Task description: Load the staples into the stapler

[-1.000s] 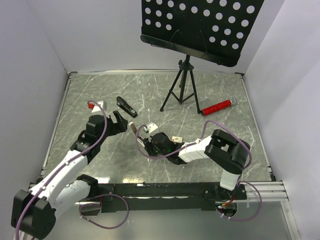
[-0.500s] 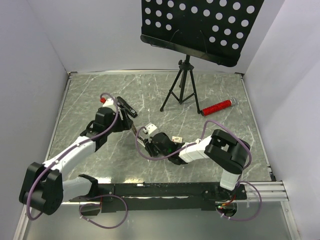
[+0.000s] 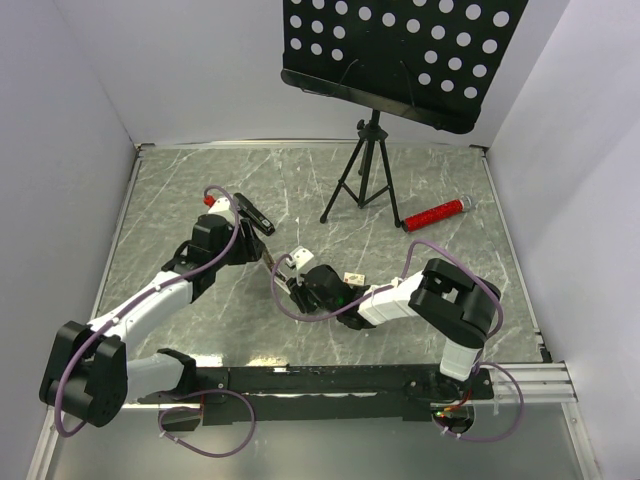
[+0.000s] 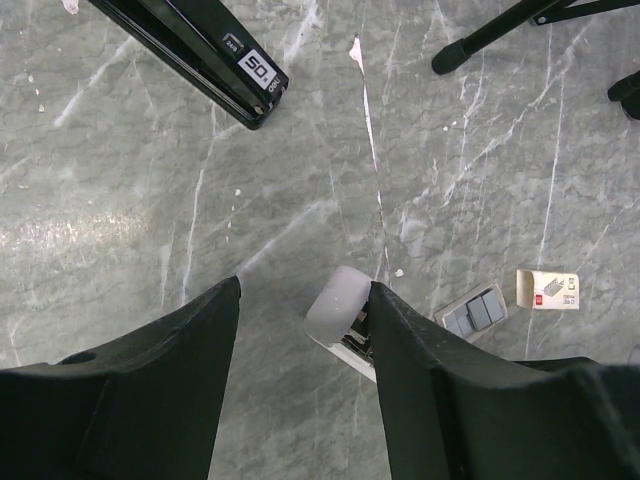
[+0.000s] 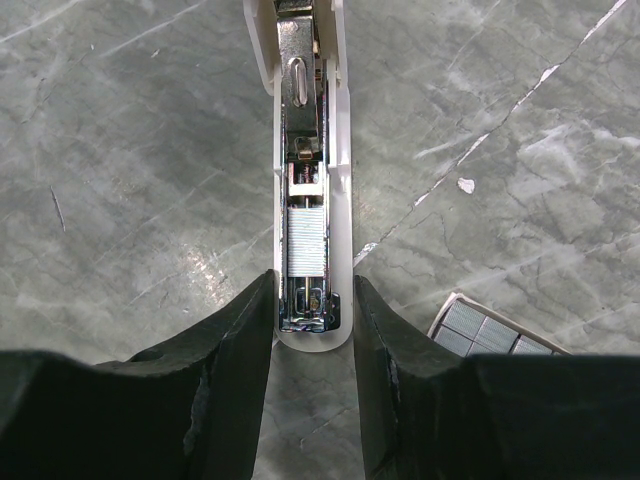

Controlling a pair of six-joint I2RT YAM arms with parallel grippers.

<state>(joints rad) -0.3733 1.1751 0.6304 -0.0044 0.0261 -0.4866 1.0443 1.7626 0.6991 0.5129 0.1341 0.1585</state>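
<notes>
My left end effector [image 4: 305, 292] hangs with fingers spread over bare table [image 4: 120, 200], and the way ahead is free up to the black stapler [image 4: 200, 45]. The white stapler [image 4: 335, 312] crowds one finger and blocks that side. Past it lie a staple tray [image 4: 473, 313] and a small box [image 4: 547, 289], with a tripod foot [image 4: 450, 58] farther on. The white stapler fills my right end effector [image 5: 313, 290].

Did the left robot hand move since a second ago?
Yes. The left gripper has moved a little to the right in the top view.
</notes>
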